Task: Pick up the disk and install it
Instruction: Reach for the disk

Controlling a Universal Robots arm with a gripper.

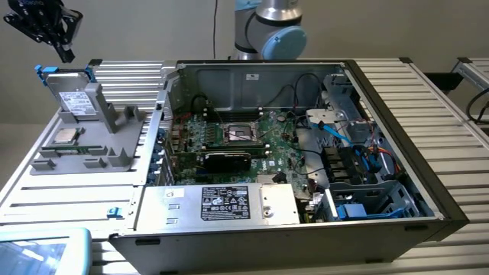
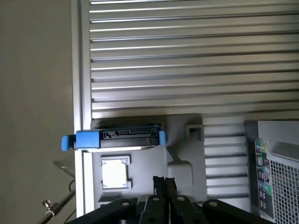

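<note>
While the black jaws hang in the air at the upper corner on the exterior view's left, pressed fully together and holding nothing, the disk (image 1: 74, 98) stands on edge below them, not touching them. It is slotted upright in a grey holder (image 1: 114, 129). Its blue carrier frames the silver drive, with a tab sticking out at each end. A small square CPU chip (image 1: 63, 136) lies flat on the same holder, nearer the camera than the disk. The holder sits on a slatted metal desk (image 1: 436, 97). To the exterior view's right, an open computer case (image 1: 306, 137) shows its circuit board and cables, with a silver box (image 1: 221, 203) at its near edge.

In the wrist view, looking straight down, the jaws are shut tight and empty. The disk (image 2: 126, 138) shows its upper edge and blue tabs, clear of the jaws. The CPU chip (image 2: 114, 173) lies just beside it on the holder (image 2: 187, 154). The slats of the desk (image 2: 187, 56) stretch beyond, and a corner of the computer case (image 2: 275, 172) shows.
</note>
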